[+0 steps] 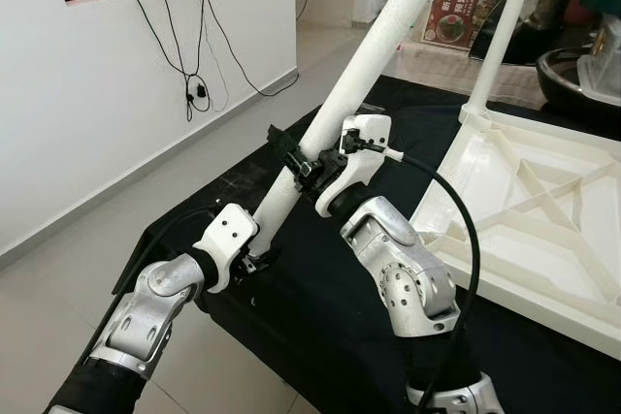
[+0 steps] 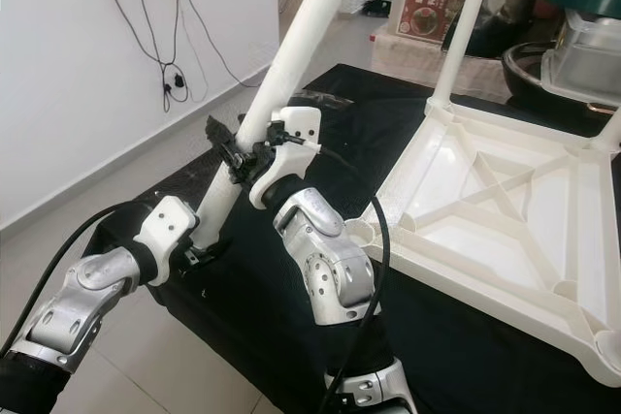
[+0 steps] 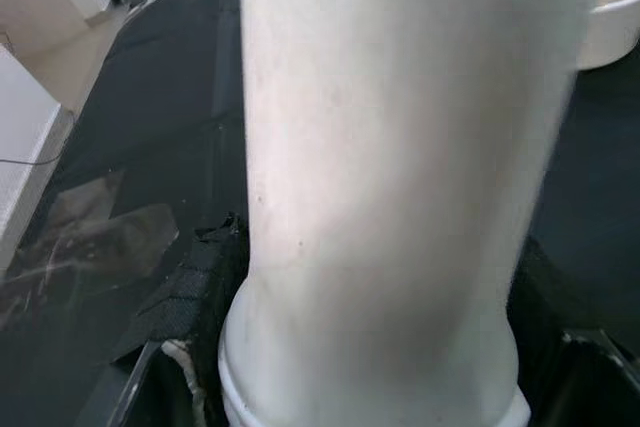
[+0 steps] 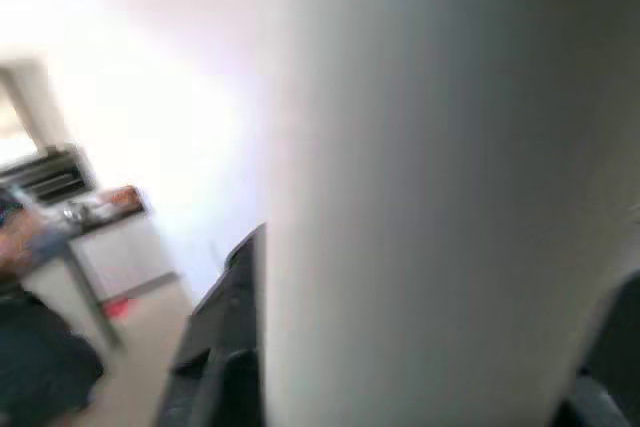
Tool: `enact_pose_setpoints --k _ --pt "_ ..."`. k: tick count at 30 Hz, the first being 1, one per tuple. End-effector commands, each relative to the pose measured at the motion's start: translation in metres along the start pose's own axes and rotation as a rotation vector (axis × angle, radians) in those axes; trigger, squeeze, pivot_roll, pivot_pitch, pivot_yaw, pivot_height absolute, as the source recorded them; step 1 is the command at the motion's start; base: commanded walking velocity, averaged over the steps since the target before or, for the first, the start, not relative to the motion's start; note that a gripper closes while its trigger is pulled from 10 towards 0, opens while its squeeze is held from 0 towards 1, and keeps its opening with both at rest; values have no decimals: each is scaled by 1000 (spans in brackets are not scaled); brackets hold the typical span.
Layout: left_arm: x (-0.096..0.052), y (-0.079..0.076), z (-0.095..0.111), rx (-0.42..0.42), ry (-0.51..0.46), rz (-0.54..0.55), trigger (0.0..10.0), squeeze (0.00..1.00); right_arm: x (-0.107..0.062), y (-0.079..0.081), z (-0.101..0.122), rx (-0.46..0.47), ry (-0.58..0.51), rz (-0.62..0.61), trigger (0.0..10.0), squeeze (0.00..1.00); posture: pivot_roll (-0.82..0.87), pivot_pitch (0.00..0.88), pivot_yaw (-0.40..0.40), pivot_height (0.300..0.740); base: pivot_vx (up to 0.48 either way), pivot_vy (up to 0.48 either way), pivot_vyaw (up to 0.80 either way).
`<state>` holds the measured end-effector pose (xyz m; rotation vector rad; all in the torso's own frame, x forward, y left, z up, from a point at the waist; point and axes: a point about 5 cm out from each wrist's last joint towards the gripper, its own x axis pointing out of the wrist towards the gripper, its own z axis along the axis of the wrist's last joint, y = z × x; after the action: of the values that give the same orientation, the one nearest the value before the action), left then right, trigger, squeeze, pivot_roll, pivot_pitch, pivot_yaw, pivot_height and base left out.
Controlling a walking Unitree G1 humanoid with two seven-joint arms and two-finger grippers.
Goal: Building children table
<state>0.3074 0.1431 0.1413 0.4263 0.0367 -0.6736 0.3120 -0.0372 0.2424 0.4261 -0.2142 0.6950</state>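
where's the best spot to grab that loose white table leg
On the smooth round shaft of the table leg, just above its flared lower collar, coming from the side so the claw closes across its width. It leans steeply, so two grips spaced along it, like the left claw and right claw, steady it.

surface: black-covered table [image 1: 320, 307] | on it: white tabletop [image 1: 543, 210], upside down, two legs [image 1: 505, 26] upright

wall [image 1: 116, 94]: white, black cables [image 1: 194, 65] hanging | floor [image 1: 243, 113]: pale tile | work surface: black cloth [image 1: 320, 307]
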Motion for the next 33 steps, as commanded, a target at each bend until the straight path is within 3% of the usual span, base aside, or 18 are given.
enact_pose_setpoints --k 1,3,4,5,6,11,13,17,21,23,24,25,33 --pt "0 -3 -2 34 6 -28 10000 0 8 15 6 31 -56 39 0 0 49 0 -2 740 0 0 0" --pt "0 1 -3 46 11 -6 10000 35 8 15 6 36 -60 46 0 0 49 0 0 740 0 0 0" --pt "-3 6 -6 63 19 12 10000 506 7 15 7 47 -61 54 0 0 49 0 0 740 0 0 0" --pt "-4 6 -6 67 21 15 10000 506 6 15 8 49 -61 55 0 0 49 0 0 740 0 0 0" --pt "-5 7 -6 68 22 17 10000 1000 6 15 8 50 -61 56 0 0 49 0 0 740 0 0 0" --pt "-10 13 -10 43 27 47 10000 1000 3 10 8 56 -57 47 0 0 53 0 -2 740 0 0 0" --pt "-15 16 -5 -3 -29 79 10000 1000 1 1 12 38 -72 -1 0 0 56 0 -2 740 0 0 0" --pt "-17 17 -3 -14 -41 92 10000 1000 1 -3 14 23 -80 -24 0 0 56 0 -2 740 0 0 0" --pt "-30 25 2 -43 -75 187 10000 1000 1 -34 32 -131 -126 -199 0 0 68 0 -8 740 0 0 0" --pt "-33 26 4 -50 -87 199 10000 1000 0 -40 36 -163 -134 -228 0 0 68 0 -8 740 0 0 0" --pt "-37 27 10 -55 -116 222 10000 855 -3 -50 43 -184 -152 -278 0 0 75 0 -11 740 0 0 0" --pt "-41 28 15 -56 -144 253 10000 0 -5 -57 49 -194 -163 -309 0 0 75 0 -11 740 0 0 0" --pt "-53 32 29 -187 -230 404 10000 0 -13 -78 64 -182 -150 -380 0 0 79 0 -15 740 0 0 -598"
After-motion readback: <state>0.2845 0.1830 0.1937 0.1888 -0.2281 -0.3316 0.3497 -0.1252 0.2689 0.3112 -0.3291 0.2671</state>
